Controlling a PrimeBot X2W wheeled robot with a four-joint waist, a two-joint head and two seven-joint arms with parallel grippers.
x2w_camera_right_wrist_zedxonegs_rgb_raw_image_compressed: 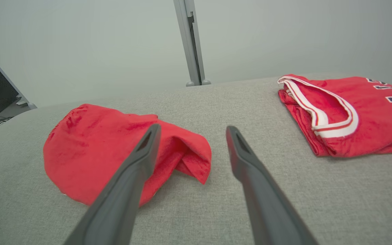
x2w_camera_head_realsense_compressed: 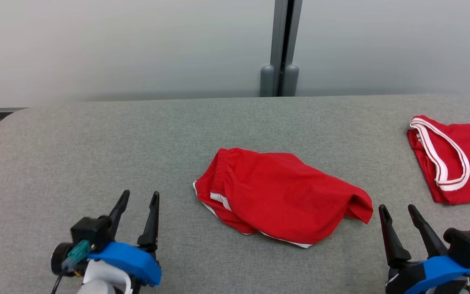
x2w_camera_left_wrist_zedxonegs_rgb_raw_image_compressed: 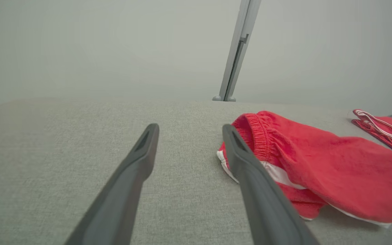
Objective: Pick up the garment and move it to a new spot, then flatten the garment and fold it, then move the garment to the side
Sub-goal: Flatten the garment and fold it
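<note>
A pair of red shorts (x2w_camera_head_realsense_compressed: 278, 194) with white trim lies loosely bunched in the middle of the grey table (x2w_camera_head_realsense_compressed: 96, 143). My left gripper (x2w_camera_head_realsense_compressed: 140, 198) hovers open at the lower left, well left of the shorts (x2w_camera_left_wrist_zedxonegs_rgb_raw_image_compressed: 318, 163), nothing between its fingers. Open and empty too, my right gripper (x2w_camera_head_realsense_compressed: 398, 210) sits at the lower right, just right of the shorts' folded-over leg end (x2w_camera_right_wrist_zedxonegs_rgb_raw_image_compressed: 189, 153). In the left wrist view the waistband (x2w_camera_left_wrist_zedxonegs_rgb_raw_image_compressed: 257, 132) lies just past the right finger.
A folded red jersey (x2w_camera_head_realsense_compressed: 455, 159) with white-trimmed armhole lies at the table's right edge, also seen as the jersey (x2w_camera_right_wrist_zedxonegs_rgb_raw_image_compressed: 345, 112) in the right wrist view. A grey post (x2w_camera_head_realsense_compressed: 280, 49) rises behind the table against pale panels. Bare cloth spreads to the left.
</note>
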